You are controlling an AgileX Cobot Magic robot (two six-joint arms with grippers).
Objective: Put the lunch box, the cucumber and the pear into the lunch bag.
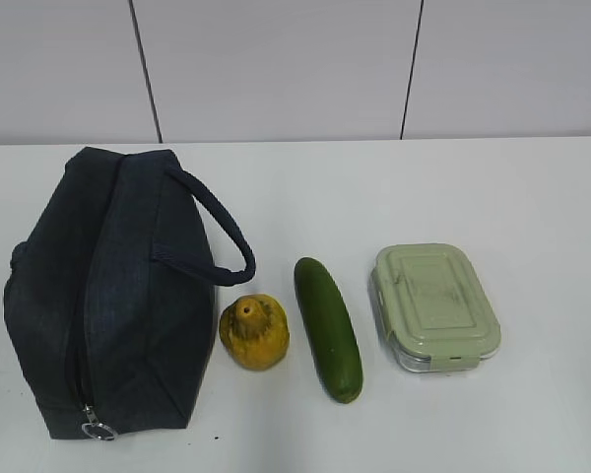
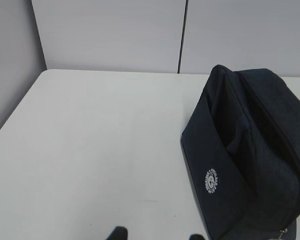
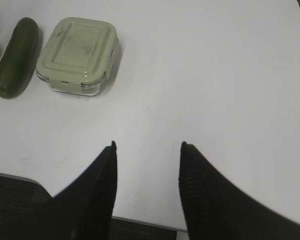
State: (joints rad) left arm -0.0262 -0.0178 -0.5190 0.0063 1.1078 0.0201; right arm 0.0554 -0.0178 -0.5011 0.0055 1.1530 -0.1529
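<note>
Navy lunch bag (image 2: pixel 250 150) cut off at right, left jaws barely visible, right jaws spread, empty

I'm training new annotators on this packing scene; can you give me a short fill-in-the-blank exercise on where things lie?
1. In the exterior view, the pear lies between the bag and the ____.
2. The thing farthest right on the table is the ____.
3. The bag's zipper is ____.
4. The right gripper holds ____.

Missing words: cucumber; lunch box; open; nothing
</note>
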